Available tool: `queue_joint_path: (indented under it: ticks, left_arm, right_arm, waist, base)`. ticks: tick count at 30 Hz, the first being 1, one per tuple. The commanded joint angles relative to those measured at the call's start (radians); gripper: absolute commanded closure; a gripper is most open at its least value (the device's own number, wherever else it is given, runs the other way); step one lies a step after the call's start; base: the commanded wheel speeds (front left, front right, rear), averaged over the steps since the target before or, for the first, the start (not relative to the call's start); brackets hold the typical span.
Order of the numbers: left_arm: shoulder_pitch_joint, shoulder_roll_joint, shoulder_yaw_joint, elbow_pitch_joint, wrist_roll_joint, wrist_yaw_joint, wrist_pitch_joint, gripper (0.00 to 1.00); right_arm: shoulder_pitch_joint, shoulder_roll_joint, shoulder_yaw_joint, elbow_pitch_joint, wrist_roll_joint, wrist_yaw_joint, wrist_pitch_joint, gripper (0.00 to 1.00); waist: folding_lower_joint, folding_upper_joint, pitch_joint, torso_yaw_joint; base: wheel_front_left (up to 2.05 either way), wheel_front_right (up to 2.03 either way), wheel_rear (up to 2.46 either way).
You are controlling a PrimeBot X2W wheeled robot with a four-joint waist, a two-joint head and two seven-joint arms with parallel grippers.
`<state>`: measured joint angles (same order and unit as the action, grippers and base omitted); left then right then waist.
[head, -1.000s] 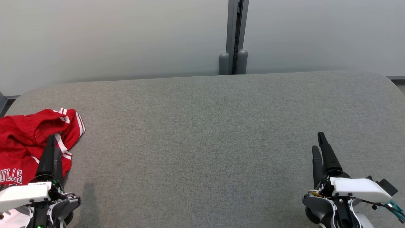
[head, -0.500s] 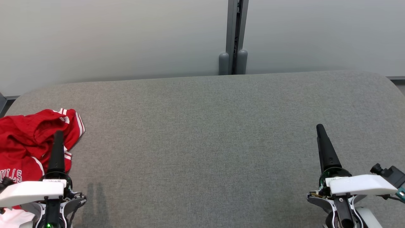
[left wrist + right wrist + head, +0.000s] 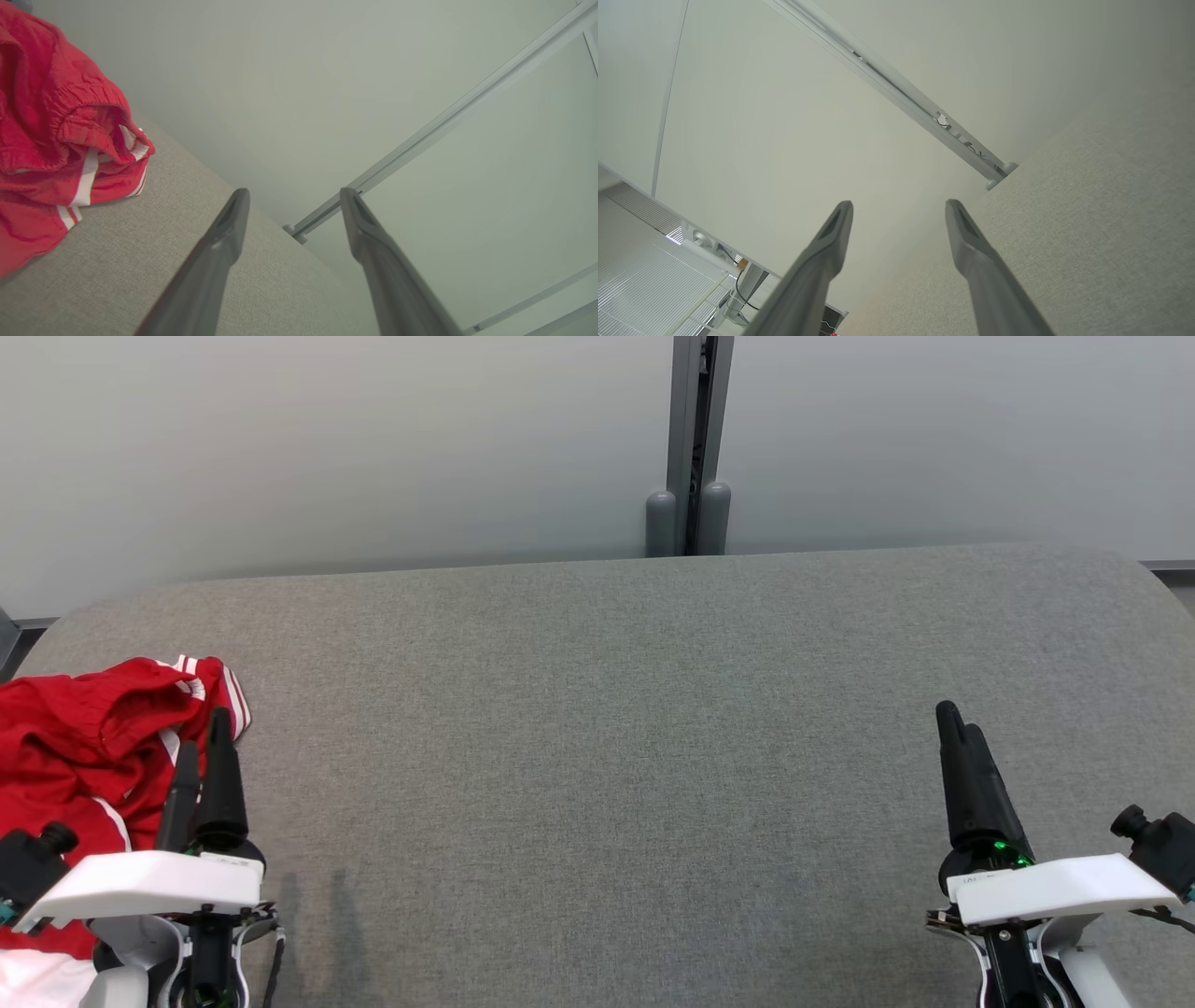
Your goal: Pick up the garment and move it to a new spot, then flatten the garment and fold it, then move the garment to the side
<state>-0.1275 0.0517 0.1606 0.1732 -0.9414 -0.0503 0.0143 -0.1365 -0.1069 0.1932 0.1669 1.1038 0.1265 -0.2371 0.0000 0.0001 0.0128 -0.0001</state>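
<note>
Garment (image 3: 75, 737): red with white stripes, crumpled in a heap at the far left of the grey worktop (image 3: 597, 709), part of it running off the left edge of the head view. My left end effector (image 3: 204, 733) stood at the heap's right border, jaws wide apart, nothing between them. In the left wrist view the cloth lay off to the left of both fingers (image 3: 219, 242) and clear of them, with bare worktop under the tips, so there was no contact with the fabric. Fingers pointed toward the far edge and the pale wall (image 3: 373, 448) behind it. My right end effector (image 3: 960, 721) was well apart from the garment, at the right side of the worktop, jaws equally wide and empty, above bare grey surface.
</note>
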Motion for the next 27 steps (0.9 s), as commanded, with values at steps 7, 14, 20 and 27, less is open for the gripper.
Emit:
queue_joint_path:
  ticks: [7, 14, 20, 27]
  left_arm:
    - [0.005, 0.008, -0.045, -0.035, 0.142, 0.031, -0.041, 0.0]
    - [0.015, 0.007, -0.089, -0.039, 0.294, 0.053, -0.08, 0.0]
    - [0.02, 0.006, -0.121, -0.038, 0.399, 0.07, -0.107, 0.0]
    - [0.03, 0.005, -0.155, -0.031, 0.507, 0.089, -0.137, 0.0]
  right_arm:
    - [0.002, -0.018, -0.014, -0.024, -0.139, 0.005, -0.009, 0.0]
    - [0.011, -0.022, -0.018, -0.037, -0.259, 0.005, -0.013, 0.0]
    - [0.016, -0.028, -0.023, -0.031, -0.341, 0.006, -0.013, 0.0]
    - [0.023, -0.03, -0.037, -0.022, -0.425, 0.006, -0.016, 0.0]
  waist:
    - [0.0, -0.0001, 0.0, -0.001]
    - [0.0, -0.0001, -0.003, -0.001]
    - [0.0, -0.0001, -0.003, 0.002]
    - [0.0, -0.0001, -0.004, 0.006]
  base:
    - [0.0, 0.0, 0.0]
    - [0.0, 0.0, 0.0]
    - [0.0, 0.0, 0.0]
    - [0.0, 0.0, 0.0]
